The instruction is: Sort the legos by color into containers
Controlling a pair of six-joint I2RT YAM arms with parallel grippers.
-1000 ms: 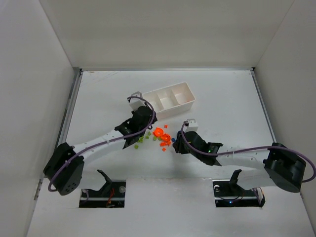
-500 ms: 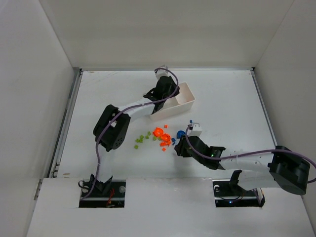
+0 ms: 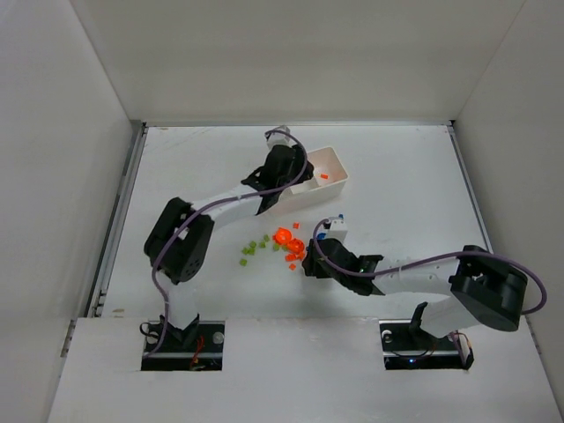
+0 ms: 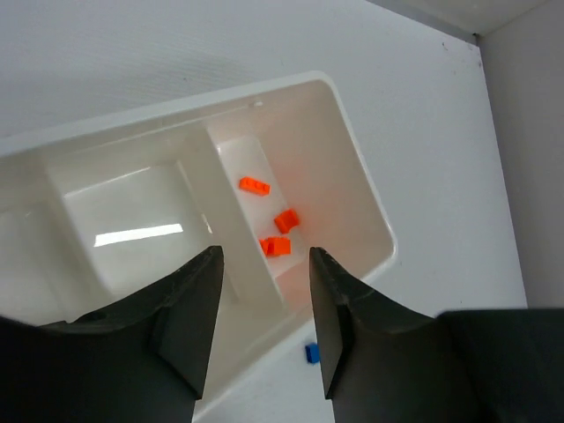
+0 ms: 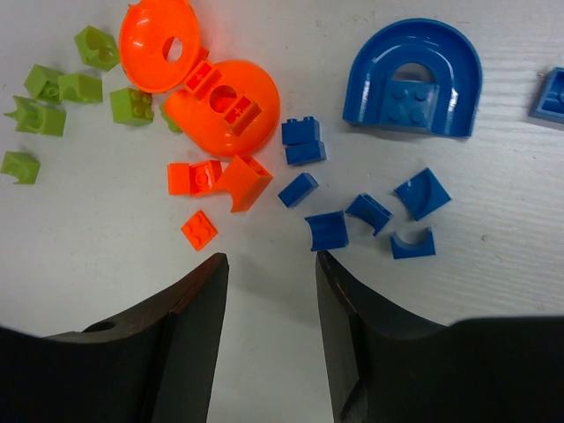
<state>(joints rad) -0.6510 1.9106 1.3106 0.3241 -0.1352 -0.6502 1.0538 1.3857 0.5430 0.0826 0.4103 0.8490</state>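
Over the right compartment of the white tray (image 4: 264,88), where three orange bricks (image 4: 284,220) are lying, the left tool (image 4: 263,264) is hanging with fingers apart, empty. The right tool (image 5: 269,264), likewise spread, is hovering above loose legos (image 5: 298,189) on the surface (image 5: 79,256). Judging them light, rigid, slick: pinch across flat sides.

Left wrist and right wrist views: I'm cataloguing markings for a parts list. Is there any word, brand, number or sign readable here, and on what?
No text can be read anywhere in these views.
The white three-compartment plastic tray is unmarked.
The studs of the big blue arched brick and of the orange domed pieces are too small to show any lettering.
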